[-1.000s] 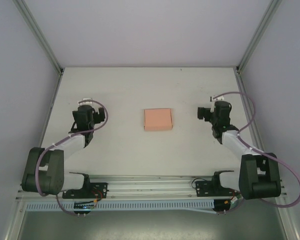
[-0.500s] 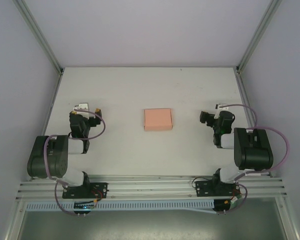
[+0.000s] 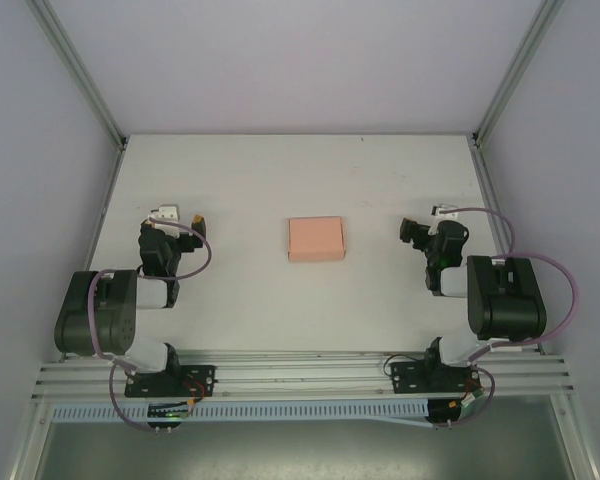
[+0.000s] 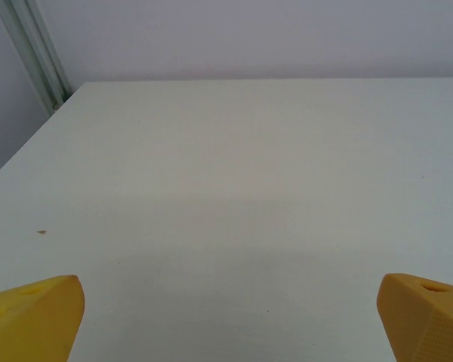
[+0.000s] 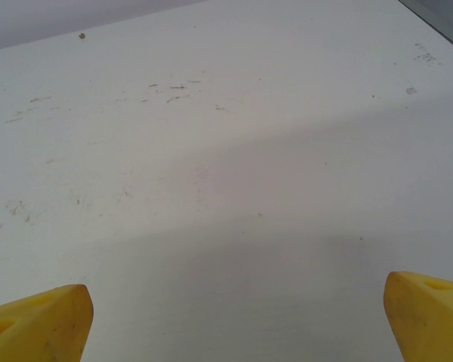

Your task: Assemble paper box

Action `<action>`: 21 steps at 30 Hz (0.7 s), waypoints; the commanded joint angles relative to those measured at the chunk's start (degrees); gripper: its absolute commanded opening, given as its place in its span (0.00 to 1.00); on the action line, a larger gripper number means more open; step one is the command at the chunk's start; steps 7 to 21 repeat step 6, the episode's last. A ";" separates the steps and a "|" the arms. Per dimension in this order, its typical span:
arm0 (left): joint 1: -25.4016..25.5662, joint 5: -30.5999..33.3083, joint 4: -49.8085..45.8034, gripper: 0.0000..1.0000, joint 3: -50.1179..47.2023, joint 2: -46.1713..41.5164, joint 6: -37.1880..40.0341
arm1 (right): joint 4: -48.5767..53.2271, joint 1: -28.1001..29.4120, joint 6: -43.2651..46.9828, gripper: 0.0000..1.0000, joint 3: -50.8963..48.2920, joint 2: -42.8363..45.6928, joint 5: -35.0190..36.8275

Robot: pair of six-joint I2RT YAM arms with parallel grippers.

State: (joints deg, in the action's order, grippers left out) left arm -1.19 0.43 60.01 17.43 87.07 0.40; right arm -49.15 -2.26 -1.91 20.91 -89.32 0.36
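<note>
A small salmon-pink rectangular paper box of thin cardboard lies on the white tabletop, roughly midway between the two arms and a little beyond their wrists. From above it reads as a plain closed rectangle. How far it rises off the surface cannot be told.

The left gripper sits near the left edge of the tabletop, well apart from the box, on a black arm folded back toward its base. Its two yellow fingertips sit in the bottom corners of the left wrist view with bare tabletop between them, so the jaws are spread wide and hold nothing. Beyond them the surface runs to a pale lavender back wall and an aluminium corner post.

The right gripper sits near the right edge, also well apart from the box. Its yellow fingertips are likewise far apart over bare tabletop, with the jaws released and empty. Faint grey scuff marks show farther off.

Purple cables loop over both arms.
</note>
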 commanded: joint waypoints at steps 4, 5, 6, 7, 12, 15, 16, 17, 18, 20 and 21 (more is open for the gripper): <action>-0.30 -0.84 2.21 0.99 -0.32 -0.13 -0.40 | -2.36 0.23 -0.51 0.99 1.04 0.20 1.31; -0.30 -0.79 2.22 0.99 -0.33 -0.14 -0.38 | -2.34 0.24 -0.47 0.99 1.11 0.20 1.38; -0.30 -0.79 2.22 0.99 -0.35 -0.14 -0.40 | -2.34 0.25 -0.46 0.99 1.04 0.25 1.35; -0.30 -0.79 2.22 0.99 -0.35 -0.14 -0.40 | -2.34 0.25 -0.46 0.99 1.04 0.25 1.35; -0.30 -0.79 2.22 0.99 -0.35 -0.14 -0.40 | -2.34 0.25 -0.46 0.99 1.04 0.25 1.35; -0.30 -0.79 2.22 0.99 -0.35 -0.14 -0.40 | -2.34 0.25 -0.46 0.99 1.04 0.25 1.35; -0.30 -0.79 2.22 0.99 -0.35 -0.14 -0.40 | -2.34 0.25 -0.46 0.99 1.04 0.25 1.35; -0.30 -0.79 2.22 0.99 -0.35 -0.14 -0.40 | -2.34 0.25 -0.46 0.99 1.04 0.25 1.35; -0.30 -0.79 2.22 0.99 -0.35 -0.14 -0.40 | -2.34 0.25 -0.46 0.99 1.04 0.25 1.35; -0.30 -0.79 2.22 0.99 -0.35 -0.14 -0.40 | -2.34 0.25 -0.46 0.99 1.04 0.25 1.35; -0.30 -0.79 2.22 0.99 -0.35 -0.14 -0.40 | -2.34 0.25 -0.46 0.99 1.04 0.25 1.35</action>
